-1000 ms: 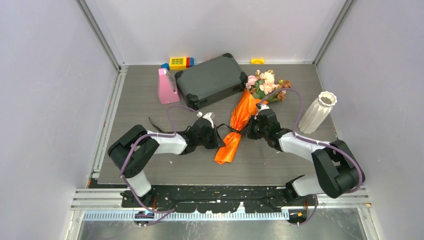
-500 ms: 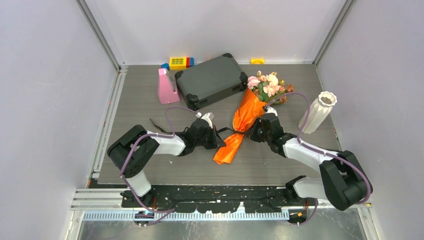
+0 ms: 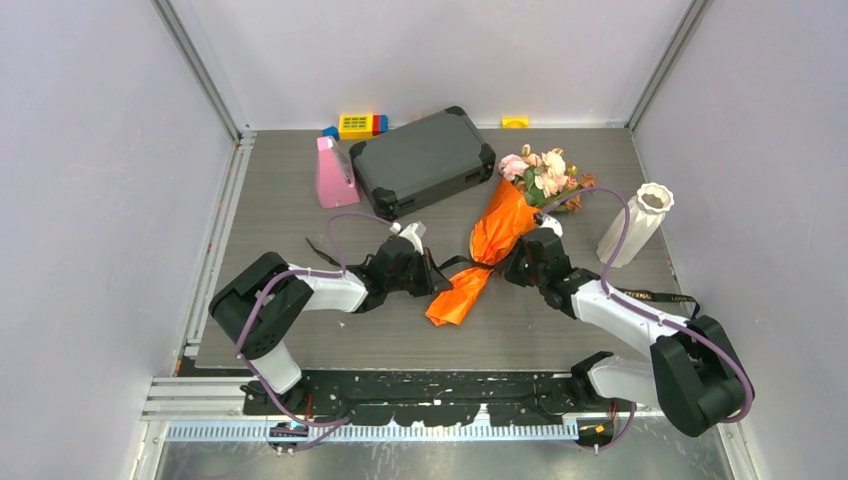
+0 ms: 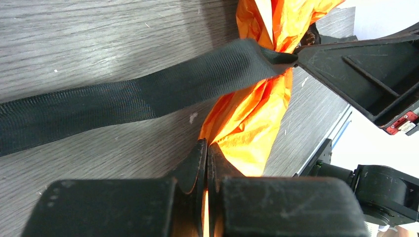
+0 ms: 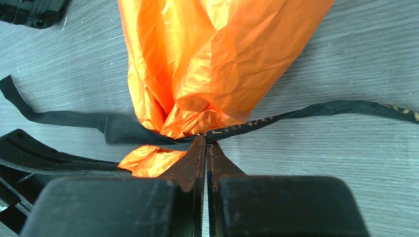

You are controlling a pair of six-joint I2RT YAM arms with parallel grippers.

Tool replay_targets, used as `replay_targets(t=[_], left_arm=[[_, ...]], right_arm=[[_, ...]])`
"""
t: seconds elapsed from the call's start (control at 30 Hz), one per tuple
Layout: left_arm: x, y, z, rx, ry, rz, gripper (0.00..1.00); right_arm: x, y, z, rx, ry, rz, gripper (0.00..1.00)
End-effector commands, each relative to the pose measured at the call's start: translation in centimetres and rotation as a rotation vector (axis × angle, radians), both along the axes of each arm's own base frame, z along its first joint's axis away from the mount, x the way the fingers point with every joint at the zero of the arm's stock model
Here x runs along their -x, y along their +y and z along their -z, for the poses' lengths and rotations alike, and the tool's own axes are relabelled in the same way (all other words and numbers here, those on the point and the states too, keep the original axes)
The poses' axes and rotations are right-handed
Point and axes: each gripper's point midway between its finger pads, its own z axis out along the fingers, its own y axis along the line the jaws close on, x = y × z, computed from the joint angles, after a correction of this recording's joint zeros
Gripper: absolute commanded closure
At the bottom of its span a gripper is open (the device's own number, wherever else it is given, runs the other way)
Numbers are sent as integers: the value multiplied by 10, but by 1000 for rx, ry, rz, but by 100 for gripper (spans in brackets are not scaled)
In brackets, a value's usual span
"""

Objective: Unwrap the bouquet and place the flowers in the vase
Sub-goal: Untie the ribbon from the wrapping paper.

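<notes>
We see the left gripper (image 4: 206, 147) with its fingers pressed flat together. Their tips sit against the narrow lower end of the orange paper (image 4: 257, 113). A sliver of orange shows between the fingers, but we cannot tell whether a fold is actually caught there.

The right gripper (image 5: 205, 140) is closed as well. Its tips pinch the black ribbon (image 5: 316, 109) right where it cinches the paper. From that point one ribbon tail runs off past the left gripper and the other trails beside the right arm. The ribbon carries gold lettering, which is too small and creased for us to read. A small red label (image 4: 402, 123) on the right gripper's body is also illegible.

The two grippers face each other across the bouquet (image 3: 490, 235). It lies on its side near the middle of the table (image 3: 380, 335), still wrapped. Its narrow end points toward the arms and its flowers (image 3: 545, 175) lie at the far end.

The white vase (image 3: 632, 225) stands to the right of the blooms, near them but apart. A dark case (image 3: 420, 160) lies just left of the flowers. A pink wedge (image 3: 333, 175) stands left of the case, and toy blocks (image 3: 358, 125) sit along the back edge.
</notes>
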Motion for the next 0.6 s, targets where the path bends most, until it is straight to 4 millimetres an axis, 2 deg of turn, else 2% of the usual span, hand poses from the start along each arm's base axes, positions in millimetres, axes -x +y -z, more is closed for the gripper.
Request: replay_targets(t=[0.0, 0.27, 0.43, 0.57], left_arm=[[5, 36, 31, -131, 55, -58, 100], [3, 37, 28, -126, 53, -61, 100], [2, 36, 26, -128, 50, -55, 100], [2, 37, 26, -131, 51, -56, 100]], right_arm=[[-24, -41, -17, 113, -82, 188, 90], [-21, -37, -19, 118, -95, 140, 67], [-13, 1, -25, 22, -113, -84, 63], [-6, 24, -24, -52, -107, -208, 62]])
